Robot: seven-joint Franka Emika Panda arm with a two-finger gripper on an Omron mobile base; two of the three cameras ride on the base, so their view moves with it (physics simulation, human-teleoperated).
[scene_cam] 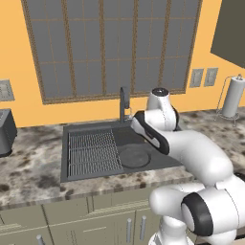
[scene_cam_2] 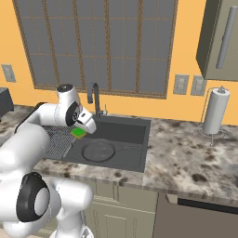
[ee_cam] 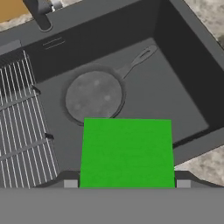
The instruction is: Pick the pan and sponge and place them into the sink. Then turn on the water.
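The green sponge (ee_cam: 127, 153) sits between the two fingertips of my gripper (ee_cam: 127, 184), which is shut on it. It hangs above the sink (ee_cam: 183, 65), over the near part of the basin. In the right base view the sponge (scene_cam_2: 78, 132) shows under the hand, with the gripper (scene_cam_2: 80, 132) above the basin's left part by the rack. The dark round pan (ee_cam: 94, 96) lies flat on the sink floor, its handle pointing to the far right. The same pan (scene_cam: 134, 156) shows right of the ribbed rack (scene_cam: 91, 152). No stream comes from the faucet (scene_cam: 123, 103).
A paper towel roll (scene_cam_2: 216, 111) stands on the counter to the right of the sink. A dark appliance (scene_cam: 5, 131) sits on the counter at far left. An upper cabinet (scene_cam_2: 218, 37) hangs at top right. The window is behind the faucet.
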